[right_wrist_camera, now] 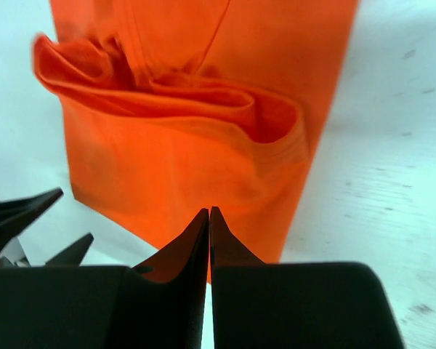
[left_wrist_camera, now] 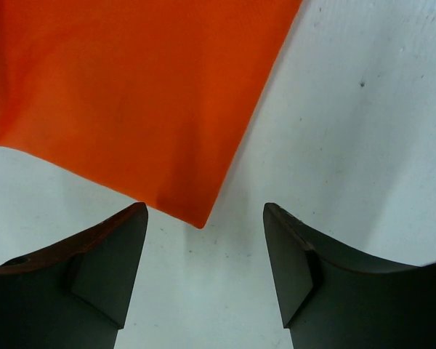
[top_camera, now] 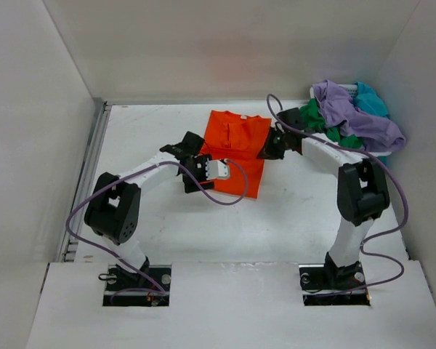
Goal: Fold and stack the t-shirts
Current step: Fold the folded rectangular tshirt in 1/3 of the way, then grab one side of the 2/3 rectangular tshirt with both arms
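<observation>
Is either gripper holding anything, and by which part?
Left gripper: nothing, open by the orange t-shirt's corner. Right gripper: shut at its edge; a pinch cannot be told.

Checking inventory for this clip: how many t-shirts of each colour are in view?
Orange t-shirt: 1
Purple t-shirt: 1
Green t-shirt: 1
Teal t-shirt: 1
Total: 4

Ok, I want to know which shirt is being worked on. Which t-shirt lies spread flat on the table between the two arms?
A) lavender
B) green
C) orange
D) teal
C: the orange t-shirt lies spread out on its own, while the lavender t-shirt, green t-shirt and teal t-shirt sit heaped together in the far right corner.
</observation>
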